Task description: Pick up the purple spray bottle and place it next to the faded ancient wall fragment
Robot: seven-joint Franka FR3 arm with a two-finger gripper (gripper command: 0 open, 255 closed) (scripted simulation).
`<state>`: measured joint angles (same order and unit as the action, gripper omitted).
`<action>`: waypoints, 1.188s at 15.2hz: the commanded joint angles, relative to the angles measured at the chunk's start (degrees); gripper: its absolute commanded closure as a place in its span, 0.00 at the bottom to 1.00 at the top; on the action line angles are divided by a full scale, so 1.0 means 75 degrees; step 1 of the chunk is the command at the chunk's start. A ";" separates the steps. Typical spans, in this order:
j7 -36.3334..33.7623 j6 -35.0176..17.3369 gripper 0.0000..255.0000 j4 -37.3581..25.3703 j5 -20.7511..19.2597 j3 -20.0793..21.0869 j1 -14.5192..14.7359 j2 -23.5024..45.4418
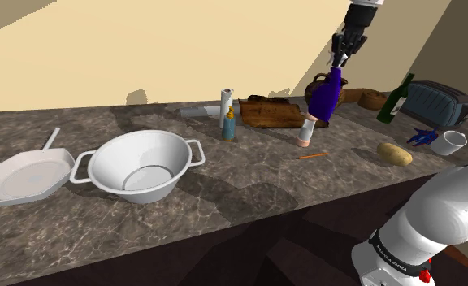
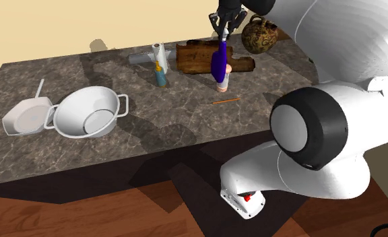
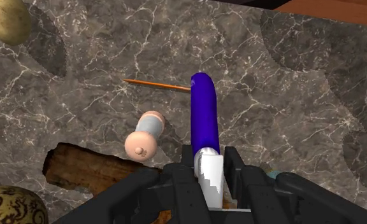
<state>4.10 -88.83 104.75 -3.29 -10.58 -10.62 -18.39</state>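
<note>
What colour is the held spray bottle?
Deep blue-purple spray bottle, white top; wrist view shows it best.

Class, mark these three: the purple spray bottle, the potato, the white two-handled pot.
purple spray bottle [image 1: 325, 98], shoulder view, its body.
potato [image 1: 395, 153], shoulder view, its middle.
white two-handled pot [image 1: 140, 151], shoulder view, inner wall.

In front of the brown slab [image 1: 270, 112] the tabletop [image 1: 257, 166] lay mostly bare. At the slab's end on the shoulder view's left stood a blue bottle [image 1: 228, 127] and a white bottle [image 1: 227, 100]; at its other end a peach bottle [image 1: 307, 130] stood close, an orange stick [image 1: 312, 154] lay farther forward, a patterned jug [image 1: 319, 84] behind.
</note>
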 commanded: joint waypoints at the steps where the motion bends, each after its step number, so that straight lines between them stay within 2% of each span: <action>1: 0.0428 -0.0120 1.00 -0.0078 -0.0041 -0.0294 -0.0131 0.0181; 10: 0.2145 -0.0619 1.00 -0.0803 0.0136 -0.1445 -0.0677 0.1397; 18: 0.3756 -0.0784 1.00 -0.2168 0.0879 -0.2298 -0.1391 0.3097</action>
<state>30.48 -95.00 90.41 2.36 -27.02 -20.16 2.99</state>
